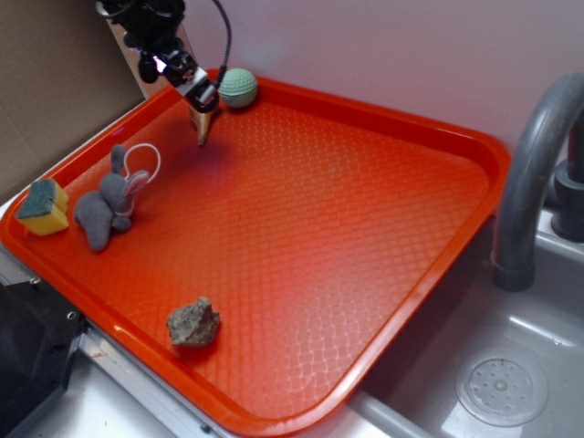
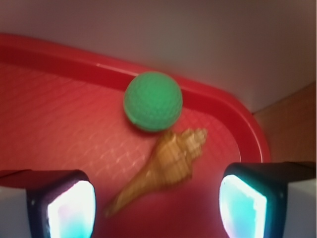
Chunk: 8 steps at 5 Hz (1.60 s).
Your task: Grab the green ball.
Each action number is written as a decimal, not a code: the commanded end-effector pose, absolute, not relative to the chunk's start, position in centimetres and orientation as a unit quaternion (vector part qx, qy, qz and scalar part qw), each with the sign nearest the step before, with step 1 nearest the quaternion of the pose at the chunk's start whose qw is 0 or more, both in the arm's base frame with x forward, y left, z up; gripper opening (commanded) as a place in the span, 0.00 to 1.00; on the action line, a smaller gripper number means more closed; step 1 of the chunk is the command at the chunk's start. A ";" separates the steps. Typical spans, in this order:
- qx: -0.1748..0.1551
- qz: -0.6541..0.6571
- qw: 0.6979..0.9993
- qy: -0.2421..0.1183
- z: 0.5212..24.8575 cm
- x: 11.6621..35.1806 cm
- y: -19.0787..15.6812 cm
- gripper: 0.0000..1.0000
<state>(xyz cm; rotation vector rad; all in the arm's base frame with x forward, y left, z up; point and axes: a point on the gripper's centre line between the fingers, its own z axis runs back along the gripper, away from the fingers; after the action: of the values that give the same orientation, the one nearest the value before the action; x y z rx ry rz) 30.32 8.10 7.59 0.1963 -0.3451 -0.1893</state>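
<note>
The green ball (image 1: 238, 88) (image 2: 153, 101) rests in the far corner of the red tray (image 1: 392, 119) (image 2: 59, 57), against its rim. A tan seashell (image 1: 203, 127) (image 2: 166, 166) lies just in front of the ball, its thick end touching or nearly touching it. My gripper (image 1: 197, 92) (image 2: 157, 210) hovers over the shell, short of the ball, open with nothing between its fingers. The shell's pointed tip lies on the tray below the two fingers.
A grey stuffed toy with a white ring (image 1: 111, 201) and a yellow sponge with a dark green top (image 1: 42, 207) sit at the tray's left. A rock (image 1: 192, 323) lies near the front rim. A grey faucet (image 1: 538, 173) and sink drain (image 1: 501, 390) stand to the right.
</note>
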 end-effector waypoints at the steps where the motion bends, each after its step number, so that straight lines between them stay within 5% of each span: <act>1: 0.091 -0.119 0.965 -0.217 9.7 31.8 6.2 1.00; 3: 0.105 -0.126 0.957 -0.241 8.6 34.0 5.0 1.00; 8: 0.178 -0.082 0.954 -0.227 5.4 37.1 8.7 1.00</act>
<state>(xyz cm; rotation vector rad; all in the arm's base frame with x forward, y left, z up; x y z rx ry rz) 36.12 8.19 3.79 0.3474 -0.4219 -0.1676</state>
